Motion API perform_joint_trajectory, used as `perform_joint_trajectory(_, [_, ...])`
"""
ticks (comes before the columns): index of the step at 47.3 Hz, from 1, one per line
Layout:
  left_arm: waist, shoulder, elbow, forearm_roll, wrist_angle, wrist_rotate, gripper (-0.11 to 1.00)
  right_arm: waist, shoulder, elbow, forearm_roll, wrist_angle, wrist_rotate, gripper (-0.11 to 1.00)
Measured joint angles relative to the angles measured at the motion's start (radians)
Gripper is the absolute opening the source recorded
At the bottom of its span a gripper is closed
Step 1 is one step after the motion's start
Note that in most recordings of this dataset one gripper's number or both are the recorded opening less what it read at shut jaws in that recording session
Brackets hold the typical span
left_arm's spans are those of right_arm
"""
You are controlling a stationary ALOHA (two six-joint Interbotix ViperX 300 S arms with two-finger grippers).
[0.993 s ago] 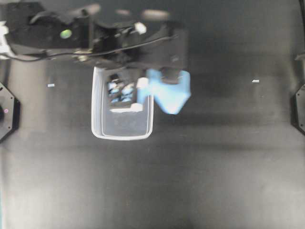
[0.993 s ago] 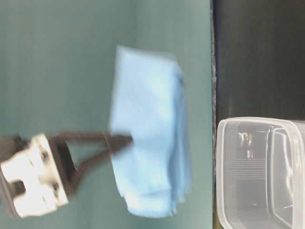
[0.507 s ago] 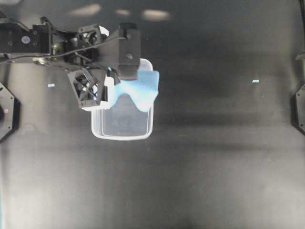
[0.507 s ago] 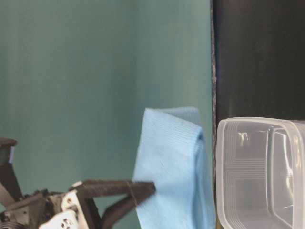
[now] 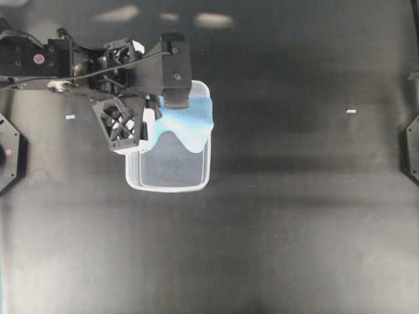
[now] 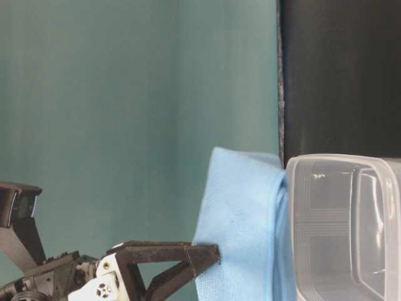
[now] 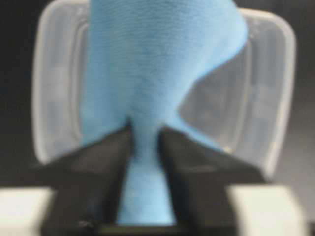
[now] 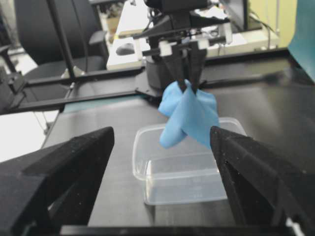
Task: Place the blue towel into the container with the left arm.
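Observation:
The blue towel hangs bunched from my left gripper over the far end of the container, a clear tub on the black table. In the left wrist view a strip of towel fills the narrow gap between the two black fingers, and the tub's rim shows behind it. The table-level view has the towel touching the tub's wall. My right gripper stands wide open and holds nothing. It faces the tub and the towel hanging above it.
Two small white scraps lie on the black table either side of the tub. Black arm mounts sit at the left edge and right edge. A teal wall backs the table-level view.
The left arm carried the towel from beside the tub's right side to above its far end and lowered it. The gap between the fingers looks slightly wider. The right arm stayed still.

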Motion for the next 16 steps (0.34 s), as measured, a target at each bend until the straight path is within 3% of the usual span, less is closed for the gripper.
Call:
perform_joint_trajectory(5, [0.005, 0.0, 0.0, 0.0, -0.014, -0.014, 0.65, 0.002, 0.0, -0.002, -0.002, -0.025, 0.0, 0.76])
perform_joint_trajectory(9, [0.006, 0.0, 0.002, 0.0, -0.018, -0.021, 0.84, 0.002, 0.0, -0.002, -0.002, -0.048, 0.0, 0.76])
perform_joint_trajectory(12, [0.006, 0.0, 0.006, 0.0, -0.02, -0.029, 0.9, 0.0, 0.0, -0.002, 0.0, -0.057, 0.0, 0.76])
perform_joint_trajectory(16, [0.006, -0.012, 0.008, 0.0, -0.018, -0.037, 0.87, 0.002, 0.0, -0.002, -0.002, -0.058, 0.0, 0.76])
